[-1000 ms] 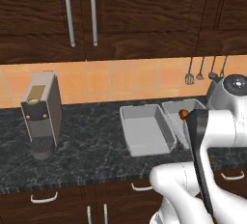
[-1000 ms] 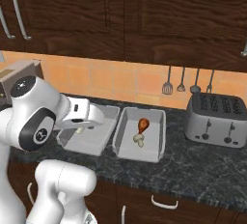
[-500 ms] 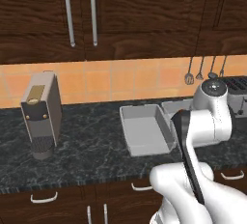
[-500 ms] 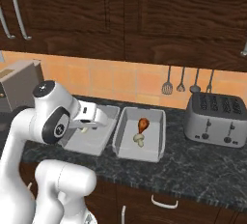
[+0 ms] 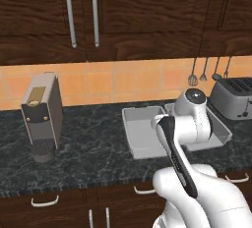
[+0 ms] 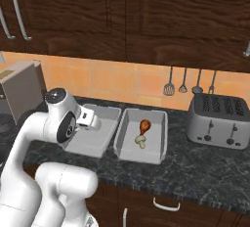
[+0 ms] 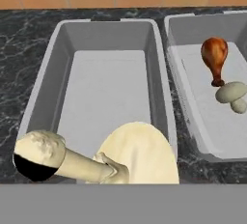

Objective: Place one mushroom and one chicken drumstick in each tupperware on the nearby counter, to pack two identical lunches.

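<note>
The counter runs dark and marbled under me, with a coffee machine at the left end and a toaster at the right. Two grey tubs sit side by side on it: the left tub lies bare beneath my hand, and the right tub holds a drumstick with a mushroom touching its bone end. My gripper is closed on a second mushroom, its pale cap and stem hanging above the near rim of the left tub.
</note>
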